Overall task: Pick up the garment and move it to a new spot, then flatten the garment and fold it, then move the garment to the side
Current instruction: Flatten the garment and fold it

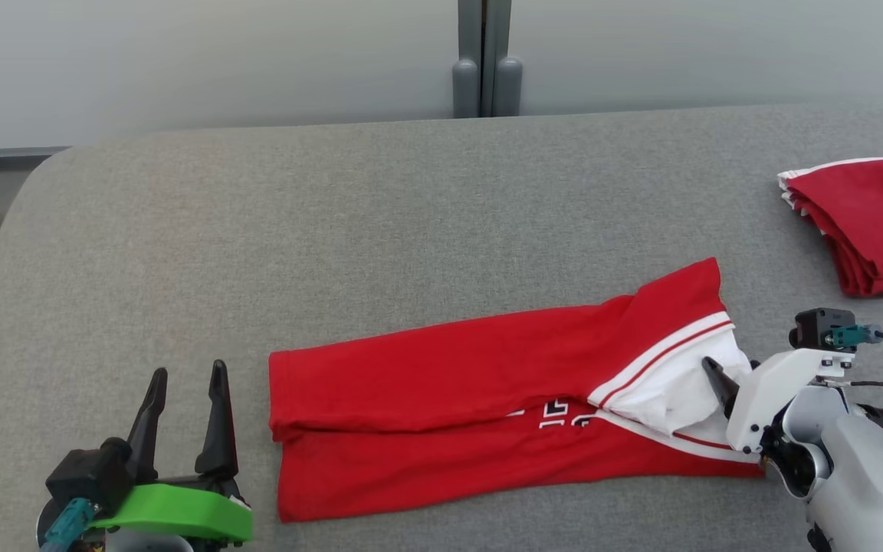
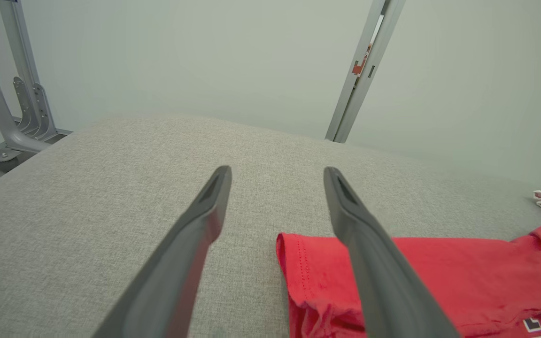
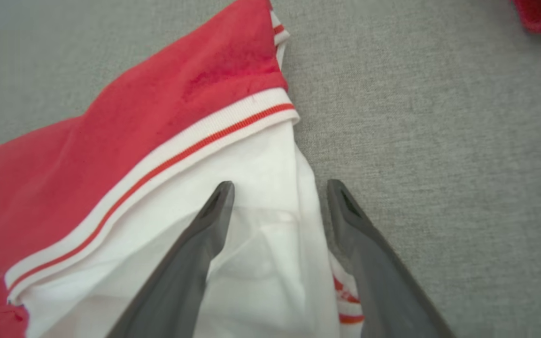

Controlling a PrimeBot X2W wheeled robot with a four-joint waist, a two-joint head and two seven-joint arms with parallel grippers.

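Idling left gripper (image 1: 188,369): fingers were spread wide, nothing in them, parked just left of the hem.
Right gripper (image 3: 280,184): wide open too, fingers sat over the white end, not clamped on it.
Garment (image 1: 441,368): red jersey lay folded lengthwise on the near side of the grey table (image 1: 334,230).
Folded red pile (image 1: 878,222): sat far right, well apart.

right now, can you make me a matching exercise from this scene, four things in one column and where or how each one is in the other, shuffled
1. left claw
2. right claw
3. red jersey
4. folded red pile

a. far right of the grey table, apart from the rest
b. open, tips over the jersey's white-trimmed end
c. open, beside the jersey's hem end
d. lying long, folded over, mid-table

Pairs: 1-c, 2-b, 3-d, 4-a
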